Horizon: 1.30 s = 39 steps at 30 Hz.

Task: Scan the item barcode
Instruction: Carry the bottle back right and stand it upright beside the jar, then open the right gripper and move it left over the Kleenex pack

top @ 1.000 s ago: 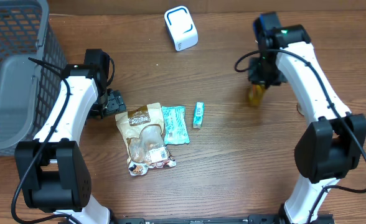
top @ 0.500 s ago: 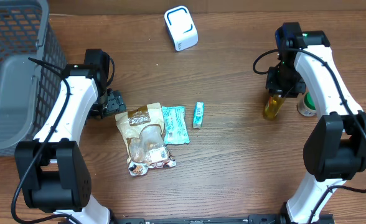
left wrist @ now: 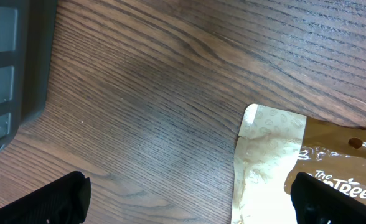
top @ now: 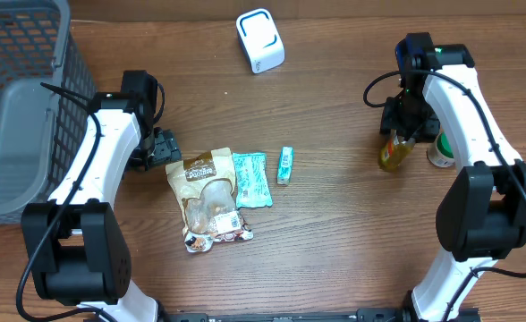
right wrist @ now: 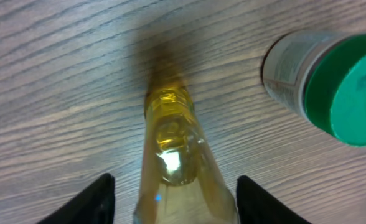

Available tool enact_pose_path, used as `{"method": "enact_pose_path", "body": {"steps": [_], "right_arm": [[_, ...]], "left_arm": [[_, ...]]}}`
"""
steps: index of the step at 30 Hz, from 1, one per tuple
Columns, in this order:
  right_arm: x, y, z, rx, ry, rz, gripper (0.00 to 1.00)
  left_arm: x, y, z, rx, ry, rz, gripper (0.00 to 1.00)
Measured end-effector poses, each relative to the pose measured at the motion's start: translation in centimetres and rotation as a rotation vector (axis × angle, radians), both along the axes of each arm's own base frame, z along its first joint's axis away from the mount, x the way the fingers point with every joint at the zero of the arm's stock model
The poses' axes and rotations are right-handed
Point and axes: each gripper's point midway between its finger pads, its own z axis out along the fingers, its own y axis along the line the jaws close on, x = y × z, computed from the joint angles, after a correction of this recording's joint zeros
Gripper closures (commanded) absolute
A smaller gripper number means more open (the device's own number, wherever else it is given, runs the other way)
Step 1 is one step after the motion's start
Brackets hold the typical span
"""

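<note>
Right tool (right wrist: 173, 186) hangs over the yellow bottle (right wrist: 170, 134), fingers spread either side with a gap showing, so it is not pinching. The bottle stands upright on the desk (right wrist: 46, 62) right beneath it, by a green-lidded jar (right wrist: 332, 81), probably the done pile. Left tool (left wrist: 192, 202) gapes wide over bare table beside the snack bag (left wrist: 276, 155), likely next.

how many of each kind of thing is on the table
packets: 3
bottle: 1
jar: 1
scanner: 1
basket: 1
total: 7
</note>
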Motion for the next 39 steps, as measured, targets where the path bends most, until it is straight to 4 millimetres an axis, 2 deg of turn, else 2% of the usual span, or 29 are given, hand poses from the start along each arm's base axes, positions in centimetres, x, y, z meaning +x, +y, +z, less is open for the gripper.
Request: {"method": "enact_pose_path", "body": {"steps": [5,7,16,22,29,32,39], "right_arm": [[0.0,0.0,0.1,0.001,-0.004,0.002,0.28],[0.3,0.0,0.1,0.001,-0.015,0.001,0.28],[5.6,0.0,0.6,-0.008,-0.226,0.034,0.28],[7.5,2.2,0.9,0.112,-0.301,0.101,0.29],[6.7,5.7,0.9,0.289,-0.274,0.146,0.29],[5.8,7.1,0.8,0.319,-0.241,0.168,0.34],[4.1,10.7,0.7,0.354,-0.182,0.191,0.34]], "left_arm": [[0.0,0.0,0.0,0.000,0.000,0.000,0.01],[0.0,0.0,0.0,0.000,0.000,0.000,0.00],[0.0,0.0,0.0,0.000,0.000,0.000,0.01],[0.0,0.0,0.0,0.000,0.000,0.000,0.00],[0.0,0.0,0.0,0.000,0.000,0.000,0.00],[0.0,0.0,0.0,0.000,0.000,0.000,0.00],[0.0,0.0,0.0,0.000,0.000,0.000,0.00]]}}
